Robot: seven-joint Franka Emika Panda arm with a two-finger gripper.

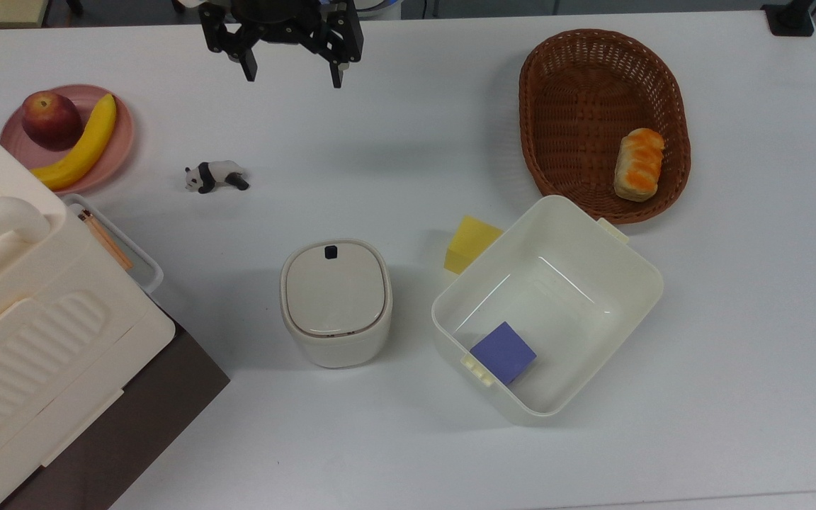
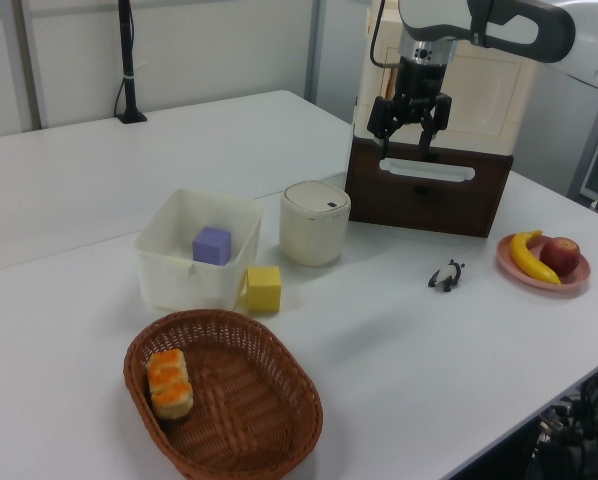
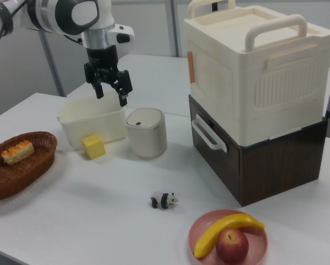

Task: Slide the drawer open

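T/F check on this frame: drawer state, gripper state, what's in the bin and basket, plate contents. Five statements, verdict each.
1. The drawer is shut, its front flush with the dark cabinet. True.
2. The gripper is clamped on the white loop handle. False: it hangs open in the air, apart from the handle, holding nothing.
3. The blue cube lies inside the cream bin. True.
4. The yellow cube is in the wicker basket. False: it sits on the table against the bin's outside; the basket holds a bread roll.
5. The pink plate holds a banana and an apple. True.
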